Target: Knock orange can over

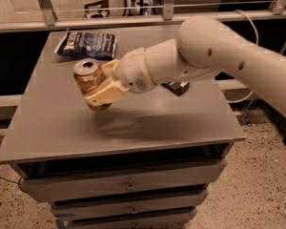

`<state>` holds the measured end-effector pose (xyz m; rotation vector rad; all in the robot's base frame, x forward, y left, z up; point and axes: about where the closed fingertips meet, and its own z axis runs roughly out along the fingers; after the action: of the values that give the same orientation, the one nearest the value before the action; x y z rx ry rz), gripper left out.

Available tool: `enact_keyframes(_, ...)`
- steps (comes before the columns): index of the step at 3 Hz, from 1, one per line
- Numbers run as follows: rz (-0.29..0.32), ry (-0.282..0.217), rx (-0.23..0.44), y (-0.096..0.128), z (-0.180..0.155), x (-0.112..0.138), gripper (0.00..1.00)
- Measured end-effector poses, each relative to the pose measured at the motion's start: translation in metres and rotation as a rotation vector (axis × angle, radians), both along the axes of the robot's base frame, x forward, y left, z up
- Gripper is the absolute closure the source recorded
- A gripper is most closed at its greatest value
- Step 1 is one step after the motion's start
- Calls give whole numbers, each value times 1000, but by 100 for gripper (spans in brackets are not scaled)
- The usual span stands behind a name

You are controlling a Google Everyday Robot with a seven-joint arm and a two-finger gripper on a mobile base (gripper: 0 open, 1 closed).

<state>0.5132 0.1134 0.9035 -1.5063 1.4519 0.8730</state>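
The gripper (98, 83) is closed around the orange can (85, 76), holding it tilted low over the left of the grey table (52, 128). While clamped, the can may be carried rather than toppled, or roll off the edge on release. The white lettering on the blue snack bag (88, 44) is unreadable.

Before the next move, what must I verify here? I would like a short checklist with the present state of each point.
1. End effector on the orange can: ok, closed around it.
2. Can knocked over: not ok, only tilted.
3. Can base on the table: cannot tell, hidden.
4. Blue snack bag apart from can: ok, behind it.
5. Black bar apart from can: ok, under the arm.
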Motion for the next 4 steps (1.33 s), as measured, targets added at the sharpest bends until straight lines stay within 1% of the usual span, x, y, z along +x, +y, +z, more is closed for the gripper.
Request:
enact_keyframes(1, -35, -13, -143, -40, 23, 39, 100)
enact_keyframes(2, -35, 6, -370, -70, 7, 75, 100)
enact_keyframes(3, -20, 39, -617, -90, -27, 90, 100)
enact_keyframes(4, -38, 58, -755, -94, -49, 98, 82)
